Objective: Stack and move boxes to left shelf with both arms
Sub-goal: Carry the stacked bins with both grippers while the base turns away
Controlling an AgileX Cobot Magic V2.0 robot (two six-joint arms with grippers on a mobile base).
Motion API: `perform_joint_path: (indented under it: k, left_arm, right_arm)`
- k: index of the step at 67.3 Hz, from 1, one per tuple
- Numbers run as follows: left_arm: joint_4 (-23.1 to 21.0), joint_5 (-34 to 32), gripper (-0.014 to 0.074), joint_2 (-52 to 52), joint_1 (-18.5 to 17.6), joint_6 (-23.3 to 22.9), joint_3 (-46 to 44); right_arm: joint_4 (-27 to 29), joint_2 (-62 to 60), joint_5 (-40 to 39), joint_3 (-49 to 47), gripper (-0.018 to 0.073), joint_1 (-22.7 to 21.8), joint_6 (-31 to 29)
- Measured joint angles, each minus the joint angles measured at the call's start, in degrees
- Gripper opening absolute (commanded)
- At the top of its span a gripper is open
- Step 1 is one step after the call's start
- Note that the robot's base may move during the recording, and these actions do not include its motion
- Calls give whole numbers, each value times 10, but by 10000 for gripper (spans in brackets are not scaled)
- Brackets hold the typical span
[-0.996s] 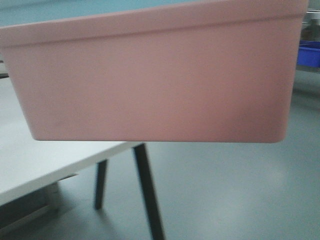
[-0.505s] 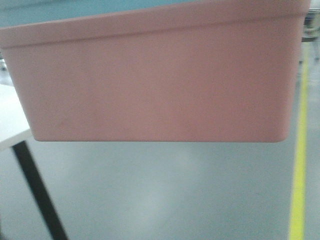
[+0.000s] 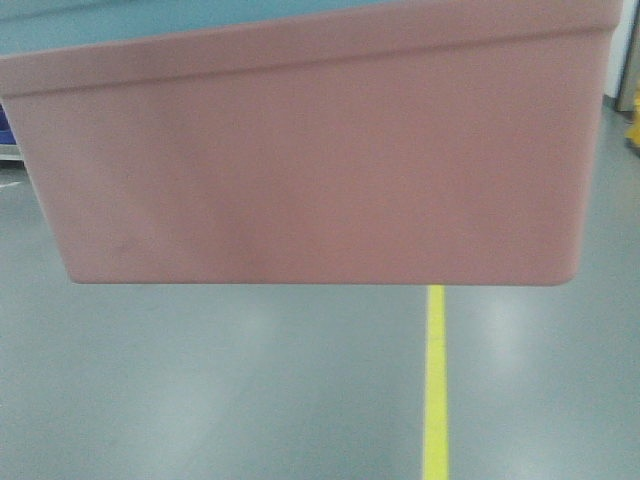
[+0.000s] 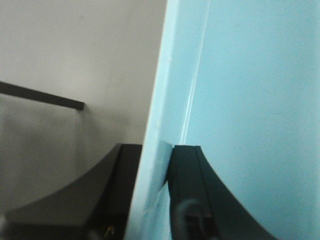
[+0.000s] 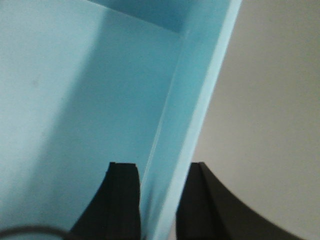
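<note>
The salmon pink box (image 3: 310, 160) fills the upper front view, held in the air above the floor. The light turquoise box (image 3: 130, 22) sits nested inside it, its rim showing above the pink one. In the left wrist view my left gripper (image 4: 152, 165) is shut on the turquoise box's left wall (image 4: 165, 110), one finger inside and one outside. My right gripper (image 5: 160, 172) clamps the turquoise box's right wall (image 5: 192, 100) the same way. The left shelf is out of view.
Grey floor (image 3: 220, 390) lies below the boxes. A yellow floor line (image 3: 436, 380) runs toward me at centre right. A dark blue object (image 3: 6, 122) shows at the far left edge, and something yellow (image 3: 634, 128) at the far right.
The background has swept sideways: the white table and its black legs have left the view and the yellow floor line moved from the right to centre right. The boxes stay fixed in frame.
</note>
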Motion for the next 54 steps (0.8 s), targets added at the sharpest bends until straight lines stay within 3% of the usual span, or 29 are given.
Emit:
perform_joint_path:
  k: [54]
  left_arm:
    - [0,0,-3,0,-1,0,0]
  right_arm:
    - [0,0,0,0,55,0,0]
